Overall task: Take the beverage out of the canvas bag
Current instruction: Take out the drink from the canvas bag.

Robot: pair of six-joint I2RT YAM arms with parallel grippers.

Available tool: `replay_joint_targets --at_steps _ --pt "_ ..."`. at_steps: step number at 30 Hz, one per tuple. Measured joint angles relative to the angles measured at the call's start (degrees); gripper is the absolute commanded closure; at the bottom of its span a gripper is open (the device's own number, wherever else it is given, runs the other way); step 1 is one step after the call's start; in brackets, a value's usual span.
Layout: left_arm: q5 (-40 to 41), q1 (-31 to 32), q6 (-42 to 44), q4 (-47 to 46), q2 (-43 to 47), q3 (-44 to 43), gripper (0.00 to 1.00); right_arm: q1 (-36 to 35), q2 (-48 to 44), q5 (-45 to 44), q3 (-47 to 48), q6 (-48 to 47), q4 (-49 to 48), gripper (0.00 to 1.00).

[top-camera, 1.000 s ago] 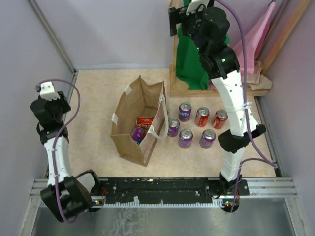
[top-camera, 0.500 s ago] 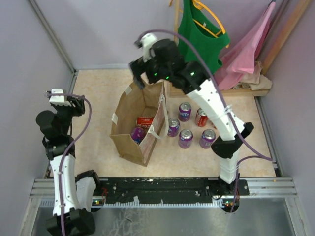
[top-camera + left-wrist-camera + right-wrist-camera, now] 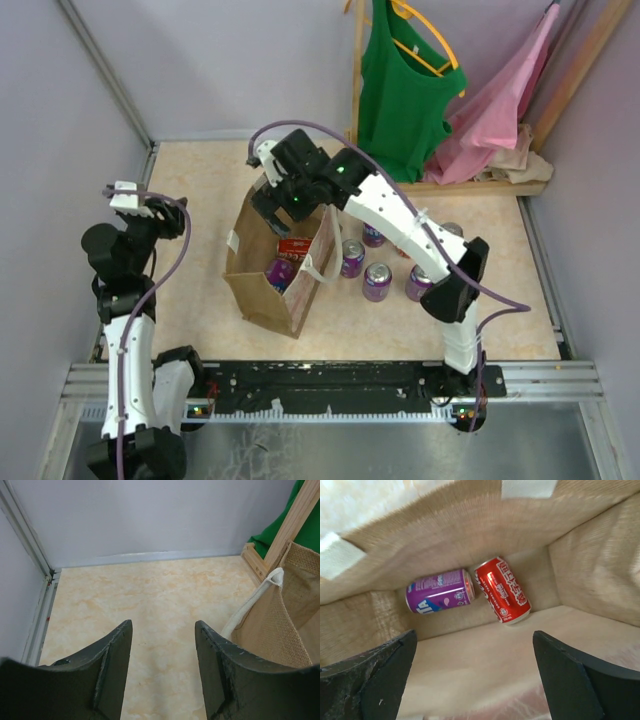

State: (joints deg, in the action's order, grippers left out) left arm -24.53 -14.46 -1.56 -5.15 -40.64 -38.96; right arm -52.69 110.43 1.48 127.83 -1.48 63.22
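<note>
The tan canvas bag (image 3: pixel 262 290) stands open at the table's middle, with pale strap handles (image 3: pixel 248 607). Two beverage cans lie on their sides on its bottom: a purple one (image 3: pixel 440 597) and a red one (image 3: pixel 502 590), touching end to end. My right gripper (image 3: pixel 474 635) hangs over the bag's far end (image 3: pixel 272 207), looking down into it at a slant. Its jaws are wide open with nothing between them, well above the cans. My left gripper (image 3: pixel 163 625) is open and empty over bare table to the left of the bag (image 3: pixel 150 205).
Several upright cans (image 3: pixel 377 281) stand on the table just right of the bag. A wooden rack with a green garment (image 3: pixel 400 100) and pink cloth (image 3: pixel 500 110) fills the back right. Walls close in on the left and behind.
My right arm swung from the back right rack over to the bag and dropped to its opening. The left arm rose and turned slightly toward the bag.
</note>
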Motion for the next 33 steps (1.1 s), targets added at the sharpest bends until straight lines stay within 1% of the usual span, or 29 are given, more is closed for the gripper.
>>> replay_joint_targets --at_steps 2,4,5,14,24,28,31,33 --pt "0.0 0.0 -0.2 0.1 -0.3 0.0 0.40 0.0 1.9 0.3 -1.2 -0.5 0.5 0.01" --pt "0.0 0.0 -0.4 0.7 -0.5 -0.1 0.35 0.0 4.7 0.4 -1.5 -1.0 0.5 0.01" --pt "0.0 0.0 -0.5 1.1 -0.7 -0.1 0.34 0.0 6.1 0.4 -1.5 -1.3 0.5 0.01" --pt "-1.1 0.0 -2.4 4.1 0.4 -0.1 0.31 0.0 14.6 0.9 -1.5 -3.7 0.1 0.01" --pt "-1.5 0.4 -2.5 4.2 0.2 0.0 0.30 -0.3 16.7 -0.4 -1.6 -5.2 -2.8 0.01" --pt "-1.6 0.9 -2.8 4.0 -0.1 0.6 0.30 -0.5 16.8 -1.4 -5.0 -5.4 -3.9 0.01" --pt "-1.6 1.3 -3.0 4.1 -0.3 1.0 0.30 -0.8 16.9 -1.9 -10.6 -5.5 -3.5 0.01" --pt "-1.6 1.5 -3.0 4.0 -0.3 1.2 0.30 -1.2 16.8 -4.1 -12.1 -6.3 -4.4 0.01"
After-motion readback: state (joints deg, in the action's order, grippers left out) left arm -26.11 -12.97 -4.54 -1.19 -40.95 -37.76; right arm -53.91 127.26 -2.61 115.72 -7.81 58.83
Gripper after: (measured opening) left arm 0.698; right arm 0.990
